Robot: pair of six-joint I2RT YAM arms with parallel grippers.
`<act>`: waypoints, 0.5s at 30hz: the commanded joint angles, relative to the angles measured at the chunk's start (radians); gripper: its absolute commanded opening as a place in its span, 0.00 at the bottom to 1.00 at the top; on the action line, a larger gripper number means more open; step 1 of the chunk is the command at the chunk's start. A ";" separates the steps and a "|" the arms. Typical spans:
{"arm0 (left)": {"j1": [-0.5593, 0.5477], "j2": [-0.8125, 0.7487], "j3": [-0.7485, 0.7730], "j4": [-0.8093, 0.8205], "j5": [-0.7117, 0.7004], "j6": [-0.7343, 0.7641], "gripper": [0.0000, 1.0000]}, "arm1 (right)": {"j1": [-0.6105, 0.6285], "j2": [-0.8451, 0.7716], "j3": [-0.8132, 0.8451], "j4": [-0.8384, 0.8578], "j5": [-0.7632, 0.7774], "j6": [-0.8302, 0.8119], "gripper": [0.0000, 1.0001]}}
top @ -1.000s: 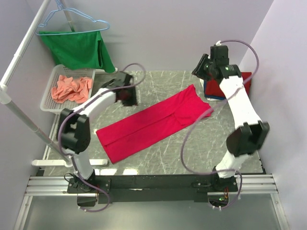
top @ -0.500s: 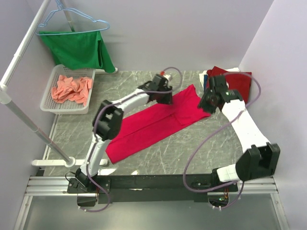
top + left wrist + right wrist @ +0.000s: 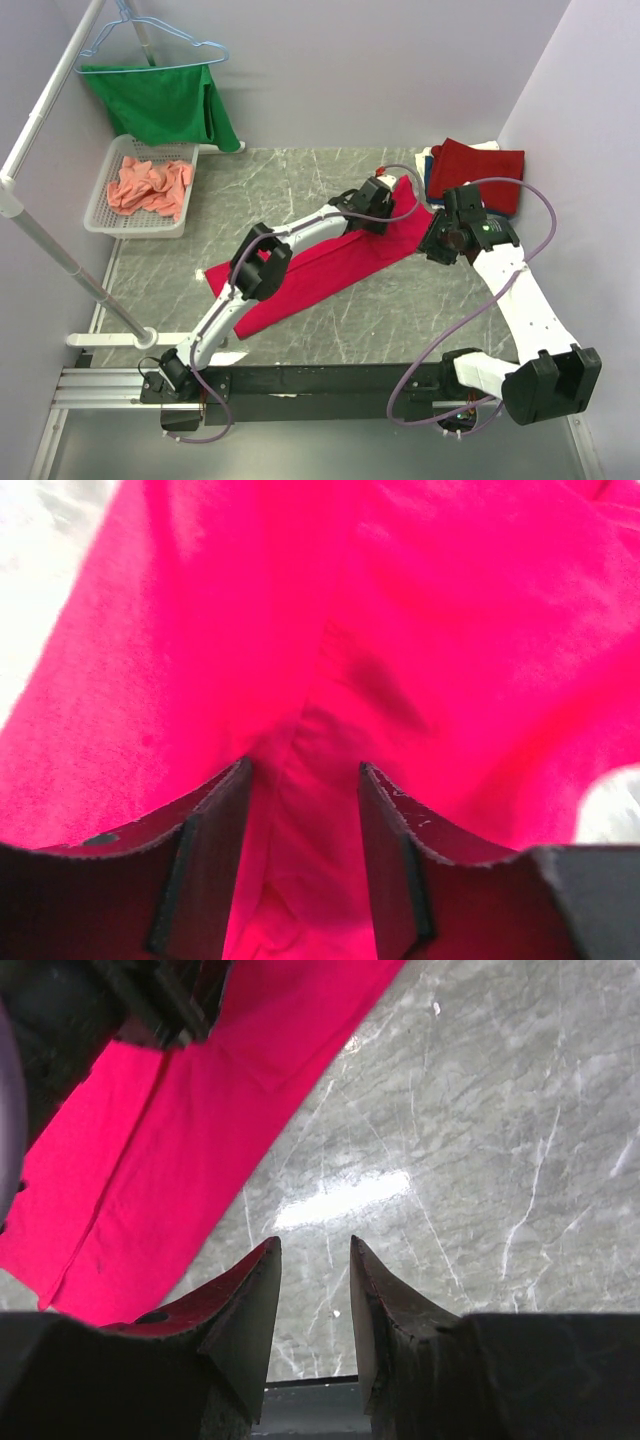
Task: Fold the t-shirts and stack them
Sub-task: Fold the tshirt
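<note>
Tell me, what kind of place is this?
Probably a small robot test booth staged as a laundry corner: a green garment hangs on a rack, and a pinkish-red t-shirt lies on a marble-patterned table under a left arm and right arm.

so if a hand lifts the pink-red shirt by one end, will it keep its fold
Probably not: the shirt lies limp and flat with soft creases, so a lifted end would likely drape and the fold fall open. It looks like thin cloth, so likely light. Pushed across the smooth table, it would probably bunch rather than slide whole.
</note>
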 commanded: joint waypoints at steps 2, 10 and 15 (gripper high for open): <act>-0.005 0.126 0.130 -0.146 -0.325 0.003 0.55 | -0.006 -0.011 0.012 -0.012 -0.012 0.004 0.41; 0.022 0.198 0.184 -0.250 -0.562 -0.030 0.59 | -0.004 0.043 0.028 -0.009 -0.047 0.001 0.40; 0.088 0.201 0.190 -0.307 -0.585 -0.108 0.59 | -0.004 0.093 0.046 -0.009 -0.068 -0.002 0.39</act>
